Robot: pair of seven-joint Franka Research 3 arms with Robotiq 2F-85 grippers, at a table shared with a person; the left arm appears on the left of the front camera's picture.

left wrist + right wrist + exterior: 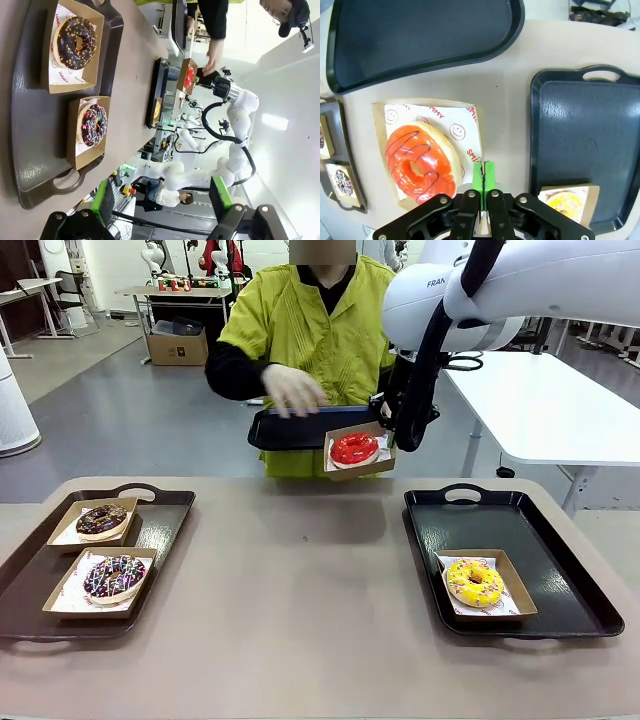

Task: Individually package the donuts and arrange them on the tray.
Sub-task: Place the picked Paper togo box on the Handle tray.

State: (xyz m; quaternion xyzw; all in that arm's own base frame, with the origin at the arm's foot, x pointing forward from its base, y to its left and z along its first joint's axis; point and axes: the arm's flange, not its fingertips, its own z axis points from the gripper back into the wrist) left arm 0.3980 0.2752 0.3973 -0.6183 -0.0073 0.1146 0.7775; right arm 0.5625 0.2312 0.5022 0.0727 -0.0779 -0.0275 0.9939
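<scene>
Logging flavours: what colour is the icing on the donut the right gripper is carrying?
Glossy red with thin dark drizzle lines on the donut; clearest in the right wrist view.

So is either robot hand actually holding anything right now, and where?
The right hand pinches the edge of the cardboard tray carrying the red donut, lifted above the table. The left hand is open, holding nothing.

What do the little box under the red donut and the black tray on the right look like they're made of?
The box looks like brown cardboard, matte with folded walls, lined with white printed paper. The black tray is probably moulded plastic: it has a glossy sheen, rounded rim and built-in handle.
</scene>
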